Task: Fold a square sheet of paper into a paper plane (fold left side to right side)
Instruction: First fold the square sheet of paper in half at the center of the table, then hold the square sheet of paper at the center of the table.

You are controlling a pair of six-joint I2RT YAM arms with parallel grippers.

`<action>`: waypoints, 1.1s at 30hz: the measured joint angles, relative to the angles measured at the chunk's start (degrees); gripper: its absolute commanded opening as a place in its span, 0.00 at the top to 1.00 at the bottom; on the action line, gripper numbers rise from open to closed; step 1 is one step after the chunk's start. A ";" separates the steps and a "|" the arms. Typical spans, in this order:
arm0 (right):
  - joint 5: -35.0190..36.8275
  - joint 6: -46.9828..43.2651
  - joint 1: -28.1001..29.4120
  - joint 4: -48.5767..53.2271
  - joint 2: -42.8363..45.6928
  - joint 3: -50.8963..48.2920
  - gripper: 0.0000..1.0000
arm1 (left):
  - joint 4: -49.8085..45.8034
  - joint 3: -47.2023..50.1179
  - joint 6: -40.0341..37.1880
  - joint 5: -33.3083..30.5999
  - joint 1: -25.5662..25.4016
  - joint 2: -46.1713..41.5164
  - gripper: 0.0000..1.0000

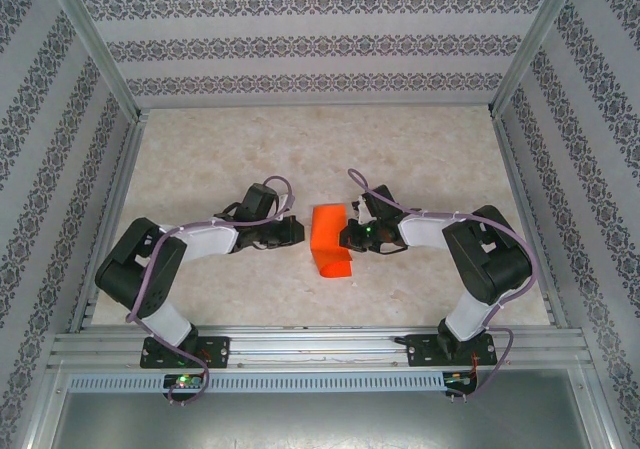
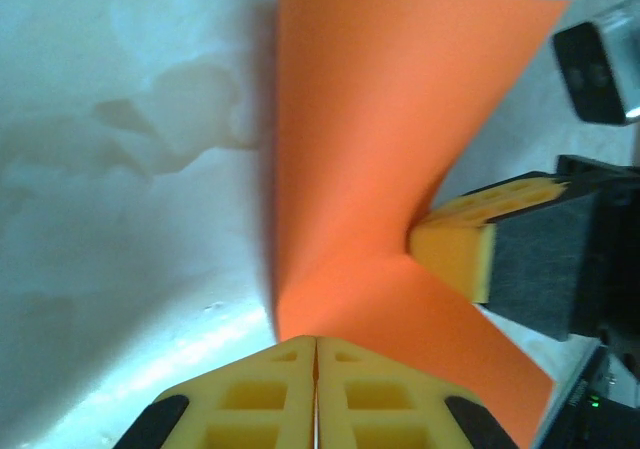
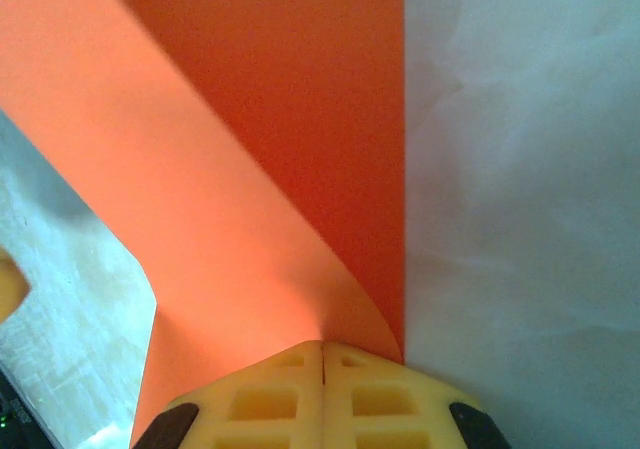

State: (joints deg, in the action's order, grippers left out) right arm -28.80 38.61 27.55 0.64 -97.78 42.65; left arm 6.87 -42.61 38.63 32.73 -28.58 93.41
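From above, finds the left arm (image 1: pixel 205 239) rising from its base at the near-left edge of the table (image 1: pixel 430 159), doubled back at a high elbow, then stretched low and rightward to a wrist near the table's middle. Puts the left gripper (image 1: pixel 296 231) just left of the square sheet of paper (image 1: pixel 325 234), pointing at its left edge. Mirrors this on the other side with the right arm (image 1: pixel 430 231), up from the near-right base, bent at the elbow, forearm running leftward, and the right gripper (image 1: pixel 347 235) at the sheet's right edge. Places the sheet between the two grippers, mid-table, partly lifted and curled over rather than flat, with a redder flap toward the near side. Through the left wrist camera, shows the left gripper's yellow fingers (image 2: pixel 270 399) pressed together with no gap, tips right at the near edge of the orange sheet; cannot tell about any paper caught between them. Shows also, in that view, a yellow finger of the right gripper clamped on the sheet's right side, drawing the paper into a puckered bend. Through the right wrist camera, finds the right gripper clenched, fingers (image 3: pixel 260 399) meeting on a rolled-over fold of the sheet running up and away from the tips.
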 measured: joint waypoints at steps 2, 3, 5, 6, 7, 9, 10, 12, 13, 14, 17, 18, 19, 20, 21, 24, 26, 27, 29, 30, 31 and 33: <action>0.02 0.02 0.00 0.02 0.00 0.00 1.00 | 0.98 -0.02 0.72 0.70 -0.55 0.15 0.91; 0.04 0.02 0.00 0.02 -0.02 0.00 1.00 | 1.60 -0.09 0.98 1.16 -0.92 0.48 0.91; 0.02 0.02 0.09 0.13 -0.15 0.15 1.00 | 2.58 -0.70 1.64 1.90 -1.68 1.77 0.91; 0.02 0.02 0.09 0.28 -0.22 0.28 1.00 | 3.23 -1.22 2.05 2.38 -2.14 2.93 0.91; 0.02 0.02 0.09 0.44 -0.28 0.42 1.00 | 3.91 -1.66 2.43 2.86 -2.45 4.04 0.91; 0.00 0.02 0.11 0.68 -0.33 0.55 1.00 | 5.01 -2.21 2.86 3.34 -2.91 5.99 0.91; 0.02 0.02 0.11 0.79 -0.35 0.61 1.00 | 5.46 -2.47 3.08 3.58 -3.17 6.88 0.91; 0.02 0.02 0.37 0.90 -0.44 0.76 1.00 | 6.16 -2.93 3.52 3.87 -3.58 8.46 0.91; 0.02 0.02 0.37 0.87 -0.52 0.81 1.00 | 6.49 -3.08 3.78 4.07 -3.72 9.22 0.91; 0.02 0.02 0.37 0.87 -0.55 0.85 1.00 | 6.69 -3.17 3.91 4.20 -3.74 9.70 0.91; 0.00 0.02 0.37 0.87 -0.59 0.85 1.00 | 7.96 -3.21 4.48 4.37 -3.91 11.37 0.91; 0.00 0.02 0.37 0.87 -0.59 0.85 1.00 | 8.31 -3.21 4.63 4.39 -3.98 11.89 0.91; 0.00 0.02 0.37 0.87 -0.59 0.85 1.00 | 8.57 -3.23 4.79 4.57 -3.93 12.00 0.91; 0.00 0.02 0.37 0.87 -0.59 0.85 1.00 | 8.68 -3.28 4.85 4.55 -3.96 12.00 0.91; 0.02 0.02 0.46 0.87 -0.59 0.85 1.00 | 8.68 -3.28 4.92 4.57 -3.98 12.04 0.91; 0.02 0.02 0.46 0.87 -0.59 0.87 1.00 | 8.66 -3.28 4.94 4.55 -3.98 12.09 0.91; 0.02 0.02 0.46 0.90 -0.59 0.92 1.00 | 8.63 -3.28 4.90 4.52 -3.98 12.09 0.91; 0.02 0.00 0.46 0.94 -0.59 0.98 1.00 | 8.63 -3.28 4.85 4.52 -3.98 12.09 0.91; 0.00 0.00 0.48 1.11 -0.59 1.11 1.00 | 8.59 -3.28 4.61 4.52 -3.98 12.11 0.91; 0.00 0.02 0.48 1.14 -0.57 1.11 1.00 | 8.59 -3.28 4.48 4.52 -3.98 12.11 0.91; -0.02 0.02 0.48 1.14 -0.57 1.14 1.00 | 8.52 -3.30 4.26 4.50 -4.00 12.13 0.91; -0.15 0.04 0.48 1.11 -0.57 1.16 1.00 | 7.98 -3.56 3.96 4.35 -4.00 12.22 0.91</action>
State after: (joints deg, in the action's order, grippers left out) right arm -28.95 38.65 28.03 1.76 -98.35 43.81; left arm 14.85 -46.17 42.59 37.08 -32.58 105.62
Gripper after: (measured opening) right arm 0.046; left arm 0.091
